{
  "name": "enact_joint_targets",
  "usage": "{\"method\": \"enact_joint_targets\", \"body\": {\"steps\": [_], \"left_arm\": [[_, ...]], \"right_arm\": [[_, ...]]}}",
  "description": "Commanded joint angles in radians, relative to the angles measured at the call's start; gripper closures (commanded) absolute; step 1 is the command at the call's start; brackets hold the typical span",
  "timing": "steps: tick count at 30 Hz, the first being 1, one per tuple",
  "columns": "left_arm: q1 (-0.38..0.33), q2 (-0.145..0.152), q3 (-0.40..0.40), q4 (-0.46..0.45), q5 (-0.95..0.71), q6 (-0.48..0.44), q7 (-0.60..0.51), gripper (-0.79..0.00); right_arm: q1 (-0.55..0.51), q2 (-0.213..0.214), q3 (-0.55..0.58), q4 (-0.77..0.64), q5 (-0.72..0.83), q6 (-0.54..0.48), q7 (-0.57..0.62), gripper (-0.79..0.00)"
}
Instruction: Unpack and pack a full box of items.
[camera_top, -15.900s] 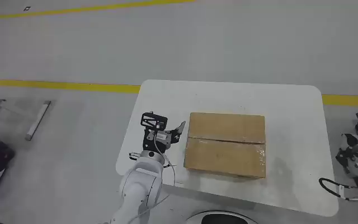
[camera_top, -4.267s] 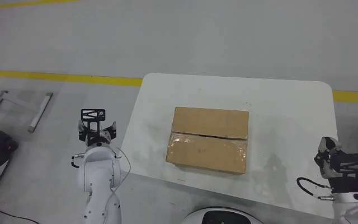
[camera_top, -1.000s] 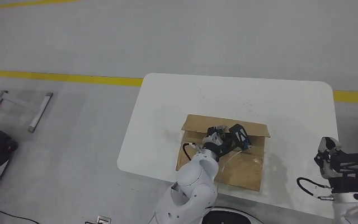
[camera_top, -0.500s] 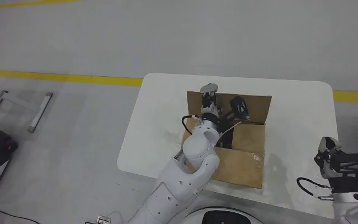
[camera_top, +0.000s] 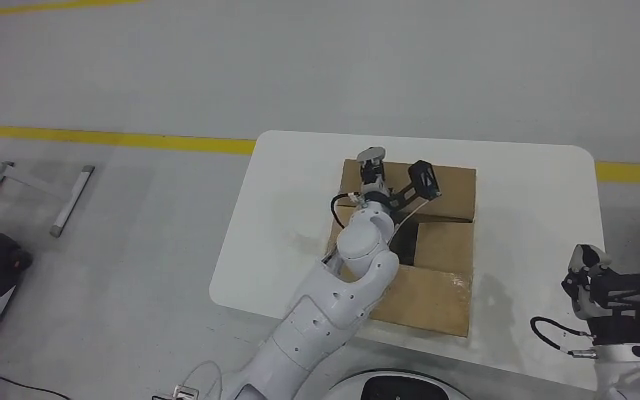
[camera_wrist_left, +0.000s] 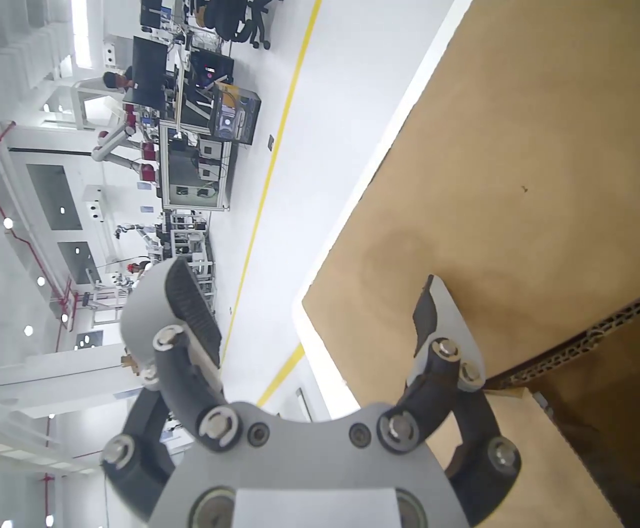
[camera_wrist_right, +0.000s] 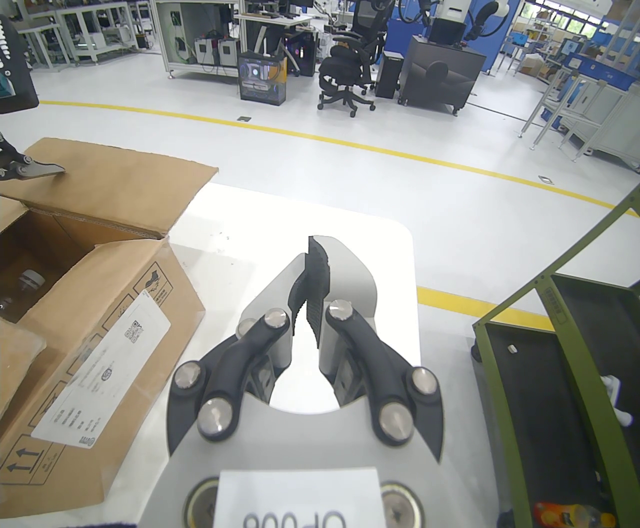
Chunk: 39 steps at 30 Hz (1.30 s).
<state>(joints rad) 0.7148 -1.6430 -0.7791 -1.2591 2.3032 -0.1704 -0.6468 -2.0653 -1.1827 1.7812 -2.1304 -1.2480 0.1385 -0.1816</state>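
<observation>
One shut flap (camera_top: 432, 296) hides half the box (camera_wrist_right: 90, 310).

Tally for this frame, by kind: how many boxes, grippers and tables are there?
cardboard box: 1
grippers: 2, the left gripper and the right gripper
table: 1
Total: 4
</observation>
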Motion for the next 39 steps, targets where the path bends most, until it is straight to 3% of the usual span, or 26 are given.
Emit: {"method": "enact_joint_targets", "body": {"steps": [1, 7, 15, 22, 26, 34, 36, 39], "left_arm": [[0.004, -0.003, -0.002, -0.004, 0.004, 0.001, -0.004, -0.785], [0.055, 0.001, -0.042, -0.108, -0.008, -0.021, -0.014, -0.785], [0.256, 0.032, -0.179, -0.41, -0.114, -0.116, -0.026, -0.785], [0.469, 0.063, -0.323, -0.695, -0.279, -0.255, -0.031, -0.785], [0.573, 0.082, -0.39, -0.815, -0.334, -0.361, -0.014, -0.785], [0.669, 0.109, -0.51, -0.907, -0.371, -0.456, 0.026, -0.785], [0.672, 0.116, -0.518, -0.91, -0.326, -0.463, 0.027, -0.785], [0.672, 0.116, -0.518, -0.91, -0.326, -0.463, 0.027, -0.785]], "right_arm": [[0.0, 0.0, 0.0, 0.0, 0.0, 0.0, 0.0, 0.0], [0.0, 0.0, 0.0, 0.0, 0.0, 0.0, 0.0, 0.0], [0.005, 0.0, -0.001, -0.001, -0.003, -0.009, 0.0, 0.0], [0.019, 0.004, 0.02, 0.01, -0.018, -0.179, -0.065, 0.0], [0.017, 0.012, 0.051, 0.024, -0.021, -0.349, -0.103, 0.0], [0.026, 0.042, 0.113, 0.039, -0.165, -0.769, -0.194, 0.0], [0.029, 0.047, 0.119, 0.047, -0.2, -0.823, -0.218, 0.0], [0.03, 0.047, 0.121, 0.049, -0.205, -0.823, -0.22, 0.0]]}}
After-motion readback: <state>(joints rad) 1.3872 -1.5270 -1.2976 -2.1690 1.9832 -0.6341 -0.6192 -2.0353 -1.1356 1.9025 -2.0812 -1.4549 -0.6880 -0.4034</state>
